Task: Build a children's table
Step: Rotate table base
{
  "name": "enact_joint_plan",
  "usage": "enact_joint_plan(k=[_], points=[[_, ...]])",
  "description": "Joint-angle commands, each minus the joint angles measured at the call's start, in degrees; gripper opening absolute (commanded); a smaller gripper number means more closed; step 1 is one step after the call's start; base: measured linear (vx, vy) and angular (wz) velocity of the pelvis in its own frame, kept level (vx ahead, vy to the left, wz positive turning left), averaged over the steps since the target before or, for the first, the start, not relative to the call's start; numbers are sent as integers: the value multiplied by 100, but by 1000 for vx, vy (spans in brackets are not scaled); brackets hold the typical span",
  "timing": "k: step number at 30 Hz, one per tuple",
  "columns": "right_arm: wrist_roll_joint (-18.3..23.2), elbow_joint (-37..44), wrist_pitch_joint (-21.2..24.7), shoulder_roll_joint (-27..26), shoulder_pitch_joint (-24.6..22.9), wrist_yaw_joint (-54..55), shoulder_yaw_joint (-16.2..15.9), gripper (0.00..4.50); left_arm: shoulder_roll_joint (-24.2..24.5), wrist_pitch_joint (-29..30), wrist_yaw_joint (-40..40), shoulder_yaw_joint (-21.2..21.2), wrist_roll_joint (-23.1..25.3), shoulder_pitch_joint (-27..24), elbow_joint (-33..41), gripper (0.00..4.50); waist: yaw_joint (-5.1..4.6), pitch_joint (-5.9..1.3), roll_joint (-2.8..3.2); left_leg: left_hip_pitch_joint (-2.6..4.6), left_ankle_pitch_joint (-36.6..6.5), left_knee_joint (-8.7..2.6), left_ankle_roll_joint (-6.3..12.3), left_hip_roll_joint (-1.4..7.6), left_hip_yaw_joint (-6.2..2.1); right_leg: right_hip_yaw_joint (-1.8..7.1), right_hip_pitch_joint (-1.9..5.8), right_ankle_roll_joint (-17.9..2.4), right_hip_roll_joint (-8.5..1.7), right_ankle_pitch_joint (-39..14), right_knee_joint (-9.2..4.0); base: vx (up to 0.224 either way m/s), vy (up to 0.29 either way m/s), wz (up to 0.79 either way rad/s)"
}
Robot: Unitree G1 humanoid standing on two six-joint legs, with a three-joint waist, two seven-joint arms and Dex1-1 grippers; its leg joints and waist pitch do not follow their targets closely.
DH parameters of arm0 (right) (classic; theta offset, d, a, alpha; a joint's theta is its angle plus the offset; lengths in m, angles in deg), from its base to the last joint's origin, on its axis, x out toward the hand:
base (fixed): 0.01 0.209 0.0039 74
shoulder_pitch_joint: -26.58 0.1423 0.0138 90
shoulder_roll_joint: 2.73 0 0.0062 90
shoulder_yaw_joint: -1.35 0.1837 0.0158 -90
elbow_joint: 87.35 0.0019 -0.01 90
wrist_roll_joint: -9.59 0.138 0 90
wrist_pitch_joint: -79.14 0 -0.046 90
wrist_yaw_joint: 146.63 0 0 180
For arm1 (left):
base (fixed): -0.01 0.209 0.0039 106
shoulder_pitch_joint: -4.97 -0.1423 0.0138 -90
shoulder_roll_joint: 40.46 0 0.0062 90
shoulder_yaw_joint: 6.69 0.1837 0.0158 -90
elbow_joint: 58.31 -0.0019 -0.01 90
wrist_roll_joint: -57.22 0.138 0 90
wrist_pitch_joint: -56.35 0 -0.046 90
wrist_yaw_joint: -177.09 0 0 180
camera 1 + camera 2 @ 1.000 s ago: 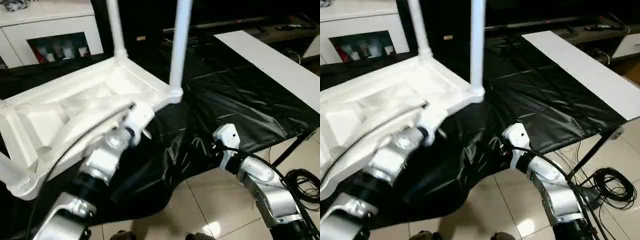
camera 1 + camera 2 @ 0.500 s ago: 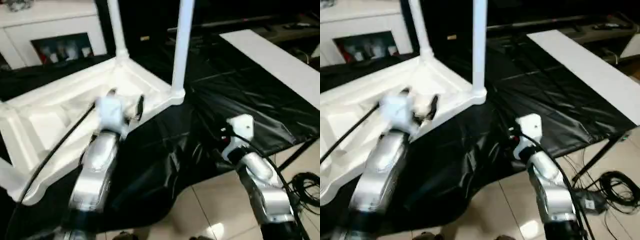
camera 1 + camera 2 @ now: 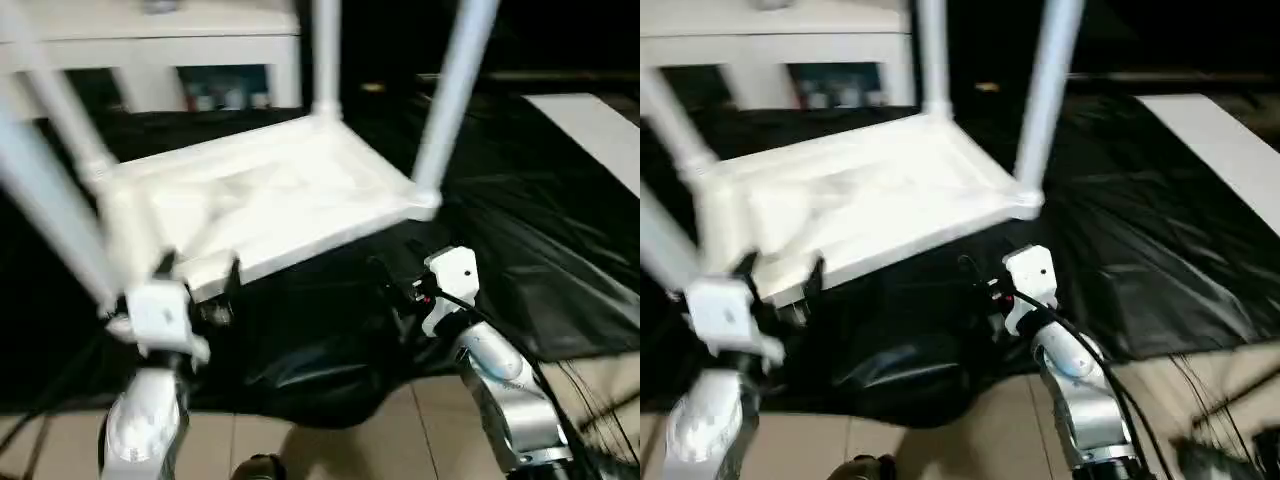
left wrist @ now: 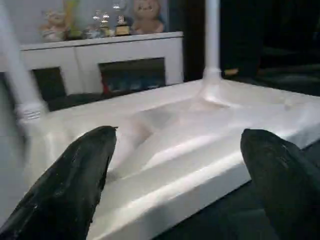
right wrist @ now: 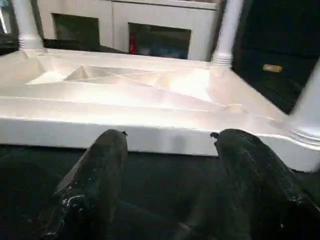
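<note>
We see the children's table (image 3: 270,195) upside down on the black sheet (image 3: 520,250), legs up, at twelve o'clock. Left gripper (image 4: 175,165) and right gripper (image 5: 167,150), fingers spread, grip nothing. Assembly seems done; next, we likely grasp its rim and turn it upright.

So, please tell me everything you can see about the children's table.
The children's table looks like white plastic and lies upside down on the black sheet, its ribbed underside facing up. Four long white legs stand up from rounded corner sockets. Both grippers sit just before its near edge, and nothing grips it.
</note>
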Motion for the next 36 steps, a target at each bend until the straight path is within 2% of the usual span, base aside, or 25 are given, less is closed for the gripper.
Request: enact_joint_plan(k=[1,2,3,4,5,6,7,8,9,11,12,13,14,15,16,17,18,19,20,21,23,24,26,30,36], points=[[45,-6,108,-49,121,108,43,317,-36,37,-3,-16,6,-78,161,450,102,-238,-211,321,-3046,-45,-688,-24,45,320,-167,-1076,-680,-4007,-815,-120,-36,84],[52,-12,115,-74,117,141,55,317,-54,17,-4,-9,13,-116,168,450,19,-96,-348,909,-1982,1172,-431,-180,-15,259,-711,-1153,-1232,-4904,-1552,-120,-36,84],[78,-36,131,-122,102,198,88,317,-105,-19,-27,-23,-10,-183,183,450,-225,54,-289,297,-997,1418,-325,20,-278,95,-33,-1005,-1455,-5257,-1328,-34,56,39],[104,-113,51,-162,87,254,136,317,-159,-17,-4,-72,-169,-303,240,450,-293,136,-96,597,-2073,1287,-493,190,-426,-383,173,-648,-1344,-4987,-1259,94,176,23],[104,-113,51,-162,87,254,136,317,-159,-17,-4,-72,-169,-303,240,450,-361,-122,193,444,-2968,294,-617,139,-477,-514,674,-432,-539,-3243,-504,94,176,23],[414,-194,188,-305,64,257,305,317,-181,-3,11,-179,-344,-446,262,450,-509,13,244,624,-4336,-116,-695,368,-587,-210,175,-245,-51,-2324,-215,4,132,51],[578,-200,358,-374,52,244,378,317,-159,18,6,-257,-397,-502,244,450,-469,-150,242,702,-4877,-271,-821,543,-738,169,189,-373,-54,-668,-52,-48,48,37],[641,-195,407,-388,53,191,395,317,-122,63,55,-345,-509,-492,198,450,-487,-118,202,706,-4582,-249,-849,500,-704,271,97,-476,-23,-165,-116,-48,48,37],[640,-213,386,-378,57,158,395,317,-50,129,136,-410,-591,-438,135,450,-471,-67,237,691,-4425,-281,-971,414,-600,393,60,-481,-7,-27,-166,0,0,0],[603,-238,319,-380,59,145,377,317,35,198,253,-488,-686,-375,71,450,-464,-45,28,597,-4199,-205,-851,306,-415,595,82,-387,-137,-1059,-393,0,0,0],[533,-282,283,-367,98,208,380,317,118,318,408,-473,-751,-177,-25,450,-447,-82,78,615,-4110,-177,-812,283,-369,638,89,-397,-176,-1386,-422,0,0,0],[533,-282,283,-367,98,208,380,317,118,318,408,-473,-751,-177,-25,450,-426,-115,-5,635,-3814,-159,-679,257,-310,711,64,-396,-227,-1916,-505,1,-60,6],[501,-275,311,-349,225,255,409,317,217,718,526,-515,-878,439,-323,450,-411,-180,-65,633,-3399,-139,-560,253,-271,760,85,-415,-237,-1828,-527,1,-60,6],[500,-278,308,-344,236,252,410,317,217,726,521,-525,-886,492,-357,450,-337,-240,-56,748,-2799,-140,-435,226,-159,810,-12,-491,-197,-1528,-531,-13,-87,15],[495,-320,283,-310,330,220,418,317,202,740,447,-646,-969,900,-650,450,-339,-265,-135,742,-2440,-140,-308,235,-111,838,3,-558,-174,-1235,-527,-12,-95,16],[506,-401,273,-283,405,194,433,317,160,644,236,-832,-1004,1239,-986,450,-252,-308,-217,699,-1548,-176,126,212,49,896,47,-709,-136,-529,-509,-12,-95,16],[493,-430,292,-252,441,198,443,317,164,588,200,-888,-1026,1361,-1089,450,-235,-319,-211,716,-1646,-187,205,221,99,911,22,-787,-136,-585,-531,0,-102,12],[475,-473,339,-208,513,212,458,317,191,521,158,-968,-1059,1552,-1235,450,-239,-346,-287,620,-1563,-203,332,234,151,933,59,-866,-145,-581,-527,9,-102,5],[553,-560,309,-137,593,45,484,317,206,532,4,-1067,-1045,1816,-1474,450,-198,-346,-256,572,-1327,-217,422,246,182,921,57,-887,-136,-468,-516,9,-102,5],[569,-625,271,-112,631,-36,477,317,211,535,-29,-1136,-1078,1943,-1611,450,-194,-402,-246,602,-1223,-192,444,255,200,918,52,-943,-134,-332,-492,23,-90,0],[505,-693,267,-73,677,-33,455,317,239,583,-89,-1202,-1076,2058,-1707,450,-182,-435,-233,500,-733,-173,522,290,209,893,100,-1051,-106,341,-404,13,-65,-4],[478,-726,298,-49,713,-20,454,317,256,655,-134,-1250,-1086,2142,-1760,450,-175,-459,-214,510,-530,-143,529,295,232,870,59,-1097,-59,628,-381,0,0,0],[522,-721,378,-29,761,-74,461,317,294,768,-137,-1319,-1129,2282,-1839,450,-173,-492,-207,479,-145,-97,612,289,246,861,74,-1295,-33,1223,-305,0,0,0],[578,-802,394,38,814,-395,332,317,314,754,590,-1440,-1758,2729,-2122,450,-129,-500,-260,492,-313,-110,599,329,287,856,54,-1433,-17,872,-321,0,0,0],[241,-1697,540,-42,1264,249,457,317,670,1161,2466,-1059,-2740,2666,-1603,450,-39,-466,-246,591,-960,-197,167,392,404,879,-70,-1454,2,-61,-378,0,0,0]])
